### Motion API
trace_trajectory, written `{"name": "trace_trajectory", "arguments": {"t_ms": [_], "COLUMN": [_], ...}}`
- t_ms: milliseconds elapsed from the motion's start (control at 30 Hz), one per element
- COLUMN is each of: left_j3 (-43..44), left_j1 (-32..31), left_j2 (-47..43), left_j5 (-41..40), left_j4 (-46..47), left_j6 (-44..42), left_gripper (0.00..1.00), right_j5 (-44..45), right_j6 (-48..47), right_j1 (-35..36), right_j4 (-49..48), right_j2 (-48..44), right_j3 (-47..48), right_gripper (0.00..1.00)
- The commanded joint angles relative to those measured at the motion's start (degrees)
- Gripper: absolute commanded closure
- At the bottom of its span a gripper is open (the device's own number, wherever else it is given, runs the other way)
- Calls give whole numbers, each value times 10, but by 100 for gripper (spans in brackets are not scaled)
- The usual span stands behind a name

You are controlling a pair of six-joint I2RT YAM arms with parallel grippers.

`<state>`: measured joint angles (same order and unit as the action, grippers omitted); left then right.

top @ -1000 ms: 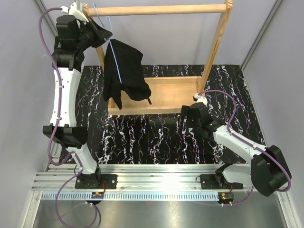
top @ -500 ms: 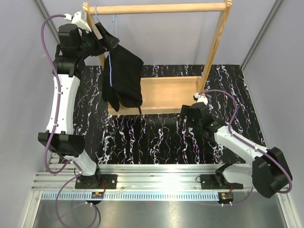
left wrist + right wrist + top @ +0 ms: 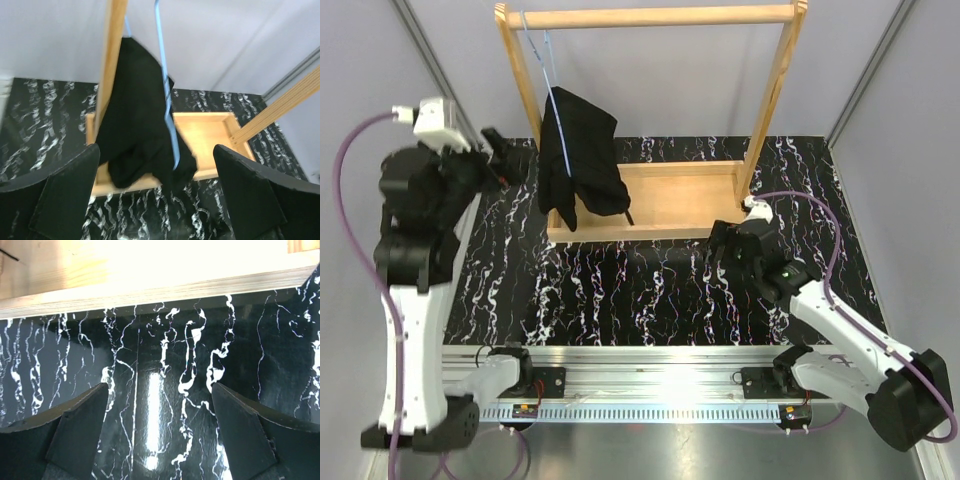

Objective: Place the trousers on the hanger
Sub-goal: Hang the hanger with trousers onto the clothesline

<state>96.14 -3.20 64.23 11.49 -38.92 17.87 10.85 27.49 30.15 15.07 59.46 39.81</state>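
The black trousers (image 3: 578, 150) hang draped over the light-blue hanger (image 3: 548, 62), whose hook sits on the wooden rack's top bar (image 3: 650, 17) near its left post. My left gripper (image 3: 508, 158) stands open to the left of them, apart and holding nothing. In the left wrist view the trousers (image 3: 135, 125) and the hanger's blue wire (image 3: 165, 95) show ahead between the wide-spread fingers of the left gripper (image 3: 156, 150). My right gripper (image 3: 728, 248) hovers open low over the table by the rack's base; in its own view the right gripper (image 3: 159, 386) holds nothing.
The wooden rack has two upright posts (image 3: 772, 100) and a tray-like base (image 3: 670, 200) on the black marbled table (image 3: 620, 290). The base's front board (image 3: 150, 285) lies just ahead of the right gripper. Grey walls close in on both sides.
My left gripper has opened, let go at the hanger and drawn back down and left from the rack's top. The trousers hang free. The right arm has shifted slightly.
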Motion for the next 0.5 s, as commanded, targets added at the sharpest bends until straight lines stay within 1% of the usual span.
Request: {"name": "trace_trajectory", "arguments": {"t_ms": [0, 33, 67, 100, 133, 167, 267, 333, 467], "left_j3": [-119, -151, -213, -246, -279, -340, -428, -453, -509], "left_j1": [1, 1, 0, 1, 1, 1, 0, 1, 0], "left_j2": [-92, -147, -175, -204, -259, -283, -357, -399, -443], "left_j5": [-69, -94, -109, -113, -114, -136, -144, -139, -164], "left_j4": [-2, 7, 12, 18, 25, 37, 48, 57, 66], "left_j6": [-43, -49, -51, -52, -52, -52, -43, -36, -32], "left_gripper": [1, 1, 1, 1, 1, 1, 1, 1, 1], "right_j5": [6, 5, 5, 4, 6, 7, 15, 21, 29], "right_j6": [10, 13, 13, 16, 17, 20, 25, 27, 34], "right_j1": [-3, -3, -3, -3, -3, -4, -3, -3, -3], "right_j4": [30, 33, 36, 41, 44, 47, 67, 82, 96], "right_j2": [-36, -50, -59, -67, -81, -88, -111, -124, -152], "right_j3": [11, 9, 4, 2, -1, -6, -11, -14, -25], "right_gripper": [9, 9, 9, 9, 9, 9, 9, 9, 9]}}
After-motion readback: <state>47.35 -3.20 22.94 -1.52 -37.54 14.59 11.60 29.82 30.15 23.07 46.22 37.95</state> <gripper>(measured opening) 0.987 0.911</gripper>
